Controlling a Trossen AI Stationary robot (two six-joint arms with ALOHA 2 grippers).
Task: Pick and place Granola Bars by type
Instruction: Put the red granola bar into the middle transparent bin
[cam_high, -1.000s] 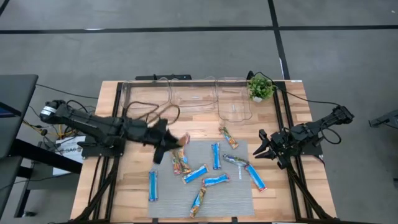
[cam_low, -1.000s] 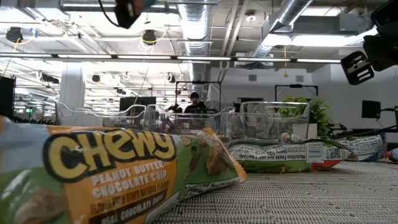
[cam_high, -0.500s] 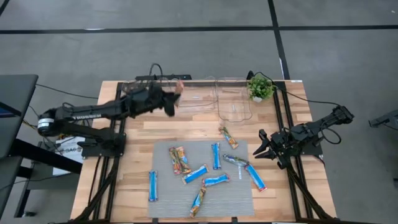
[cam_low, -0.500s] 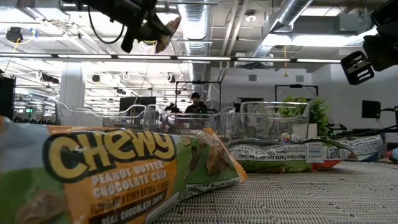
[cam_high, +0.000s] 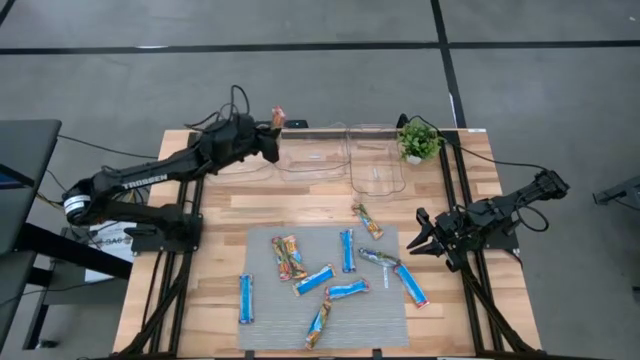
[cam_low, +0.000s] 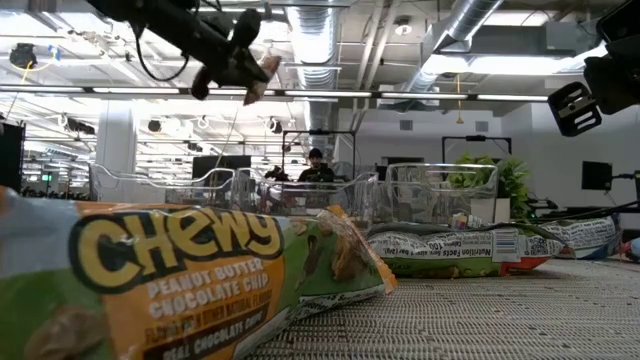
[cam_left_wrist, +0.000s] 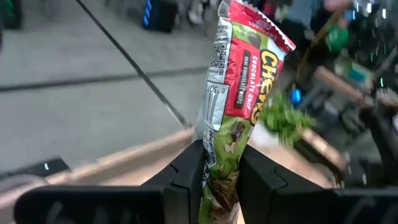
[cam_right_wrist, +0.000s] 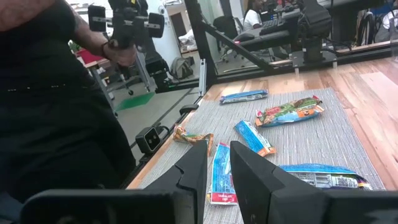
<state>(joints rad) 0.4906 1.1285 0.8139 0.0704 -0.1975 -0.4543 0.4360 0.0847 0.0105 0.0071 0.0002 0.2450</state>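
Observation:
My left gripper (cam_high: 270, 128) is high over the far edge, above the leftmost clear tray (cam_high: 238, 158), shut on a red-and-green Chewy bar (cam_left_wrist: 241, 87) that also shows in the low view (cam_low: 262, 72). Several granola bars lie flat on the grey mat (cam_high: 385, 315): blue ones (cam_high: 346, 250), orange-brown multicoloured ones (cam_high: 290, 257) and a silvery-green one (cam_high: 378, 258). One multicoloured bar (cam_high: 368, 220) lies half off the mat's far edge. My right gripper (cam_high: 418, 242) waits slightly open at the table's right side, beside the mat. My left gripper pinches the bar's near end (cam_left_wrist: 219, 180) between its two fingers (cam_left_wrist: 189, 177), on the wrapper's flat faces. The fingers come nearly level from the table's left, slanting toward the far edge, and lie along the bar. The bar sticks out past the fingertips, lifted clear.
Three clear trays stand in a row along the far edge, the middle one (cam_high: 312, 155) and the right one (cam_high: 377, 168) among them. A small green potted plant (cam_high: 418, 140) stands at the far right corner. Bare wood (cam_high: 230, 215) lies left of the mat.
My left gripper has swung from above the mat's far left corner toward the table's far edge, staying shut on the bar. It has turned from pointing at the table's right to slanting toward the far edge. The bar has gone along, lifted clear.

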